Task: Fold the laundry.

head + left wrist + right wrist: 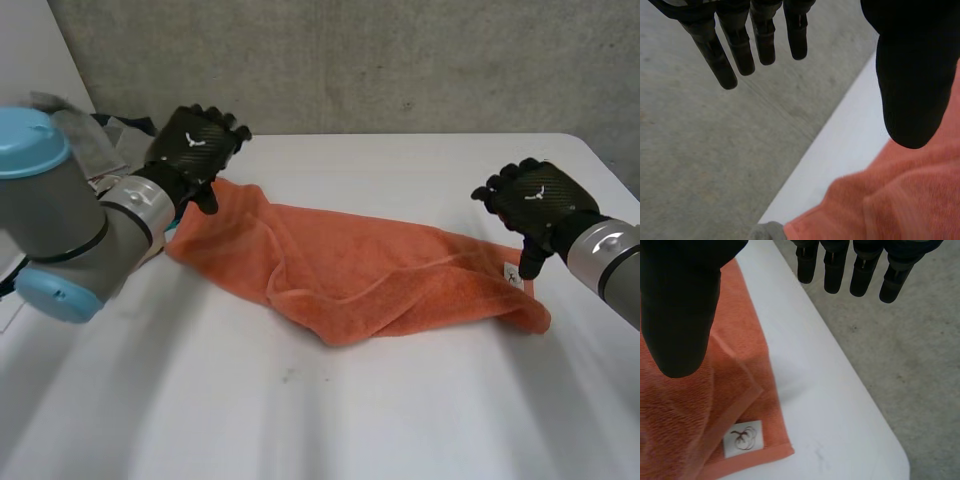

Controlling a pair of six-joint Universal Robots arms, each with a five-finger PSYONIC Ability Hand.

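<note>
head view: orange towel (370,275) lies rumpled on the table (300,420), left hand (195,145) at one end of the towel, right hand (535,200) at its other end. wrist views: each hand spread, holding nothing, thumb over the towel.

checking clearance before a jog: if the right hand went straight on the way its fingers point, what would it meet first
Probably the grey concrete: the fingers of the right hand point past the table edge at it, nothing between. The orange towel lies under its thumb, off that line. Depth unclear.
</note>
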